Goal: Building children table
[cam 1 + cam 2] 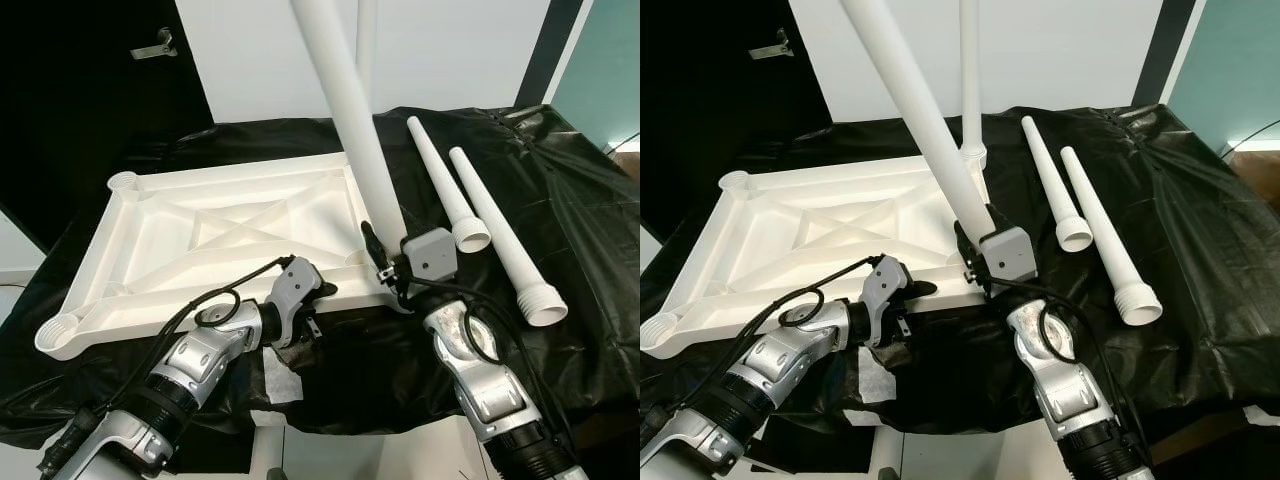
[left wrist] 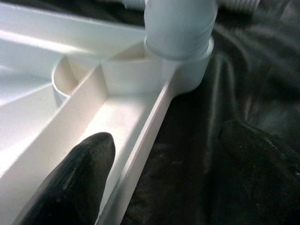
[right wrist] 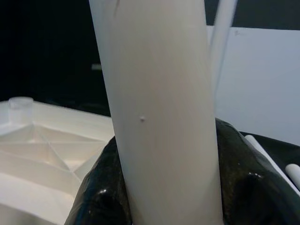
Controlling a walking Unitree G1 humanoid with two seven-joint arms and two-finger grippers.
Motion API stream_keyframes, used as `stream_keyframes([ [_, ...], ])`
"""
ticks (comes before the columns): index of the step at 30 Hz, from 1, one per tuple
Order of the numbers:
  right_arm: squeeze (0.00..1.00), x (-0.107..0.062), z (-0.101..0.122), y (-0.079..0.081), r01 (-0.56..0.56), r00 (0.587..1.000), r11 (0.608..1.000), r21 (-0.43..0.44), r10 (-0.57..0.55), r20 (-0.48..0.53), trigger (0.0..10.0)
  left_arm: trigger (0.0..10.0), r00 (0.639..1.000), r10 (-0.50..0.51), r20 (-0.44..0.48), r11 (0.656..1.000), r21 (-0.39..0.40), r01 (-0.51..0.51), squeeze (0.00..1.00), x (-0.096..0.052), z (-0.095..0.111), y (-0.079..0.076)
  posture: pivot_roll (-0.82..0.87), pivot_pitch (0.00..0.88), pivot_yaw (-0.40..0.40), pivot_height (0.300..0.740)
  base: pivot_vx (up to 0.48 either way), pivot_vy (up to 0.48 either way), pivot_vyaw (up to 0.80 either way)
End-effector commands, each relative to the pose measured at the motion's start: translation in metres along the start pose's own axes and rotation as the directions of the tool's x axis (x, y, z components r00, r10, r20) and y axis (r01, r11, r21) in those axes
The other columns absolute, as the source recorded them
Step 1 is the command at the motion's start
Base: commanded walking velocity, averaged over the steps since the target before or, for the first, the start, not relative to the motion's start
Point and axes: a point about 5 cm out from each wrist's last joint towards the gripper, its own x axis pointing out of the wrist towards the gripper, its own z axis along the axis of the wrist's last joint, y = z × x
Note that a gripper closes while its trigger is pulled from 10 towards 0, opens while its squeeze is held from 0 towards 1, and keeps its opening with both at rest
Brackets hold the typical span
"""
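Tabletop [image 1: 215, 235], white and ribbed, is lying upside down on a black sheet [image 1: 560, 200] covering the worktop, its long axis running roughly from left to right. Round sockets are showing at its corners.

Four white legs are in view. One leg [image 1: 345, 110] is standing in the tabletop's near right socket, leaning up and away toward the far left, its threaded end seated in the socket in the left wrist view. A second leg [image 1: 971, 75] is standing upright in the far right socket. Two loose legs are lying side by side on the sheet to the right, well apart from the tabletop: the nearer one [image 1: 500, 235] and the farther one [image 1: 440, 180], both pointing narrow end away, wide threaded ends toward the near edge. Open sheet is lying beyond them toward the right edge.

Right gripper [image 3: 164, 187] is pinching the leaning leg low down, a black finger on each side. Left gripper [image 1: 318, 292] is sitting at the tabletop's near long edge, fingers spread, one fingertip [image 2: 77, 173] resting inside the rim, the other outside over the sheet.
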Motion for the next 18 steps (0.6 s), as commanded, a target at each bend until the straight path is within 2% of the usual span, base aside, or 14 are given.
stream_keyframes([
  [1, 0.00, -0.016, -0.018, -0.003, 0.025, 0.995, 1.000, 0.015, -0.023, -0.099, 10.0, 10.0, 0.963, -0.250, -0.101, 0.968, -0.019, 0.249, 0.00, 0.002, -0.019, -0.014, -0.15, 0.035, 0.079, 0.740, 0.000, 0.000, 0.00],
  [5, 0.00, -0.018, -0.019, -0.005, 0.028, 0.994, 1.000, 0.002, -0.027, -0.102, 10.0, 10.0, 0.965, -0.233, -0.118, 0.972, -0.002, 0.234, 0.00, 0.004, -0.020, -0.012, -0.15, 0.035, 0.079, 0.740, 0.000, 0.000, 0.00],
  [10, 0.00, -0.030, -0.028, -0.014, 0.067, 0.990, 0.998, -0.008, -0.067, -0.127, 10.0, 10.0, 0.967, -0.222, -0.121, 0.974, 0.020, 0.226, 0.00, 0.009, -0.017, -0.009, -0.15, 0.029, 0.089, 0.740, 0.000, 0.000, 0.00],
  [13, 0.00, -0.034, -0.032, -0.017, 0.092, 0.985, 0.996, 0.005, -0.090, -0.146, 10.0, 10.0, 0.967, -0.225, -0.120, 0.973, 0.025, 0.230, 0.00, 0.009, -0.017, -0.008, -0.15, 0.028, 0.093, 0.740, 0.000, 0.000, 0.00],
  [15, 0.00, -0.037, -0.034, -0.019, 0.165, 0.970, 0.985, 0.056, -0.152, -0.189, 10.0, 10.0, 0.963, -0.240, -0.123, 0.969, 0.025, 0.244, 0.00, 0.008, -0.018, -0.009, -0.15, 0.029, 0.097, 0.740, 0.000, 0.000, 0.00],
  [18, 0.00, -0.037, -0.036, -0.021, 0.203, 0.960, 0.976, 0.082, -0.182, -0.211, 10.0, 10.0, 0.962, -0.242, -0.127, 0.969, 0.027, 0.247, 0.00, 0.008, -0.019, -0.009, -0.15, 0.029, 0.097, 0.740, 0.000, 0.000, 0.00],
])
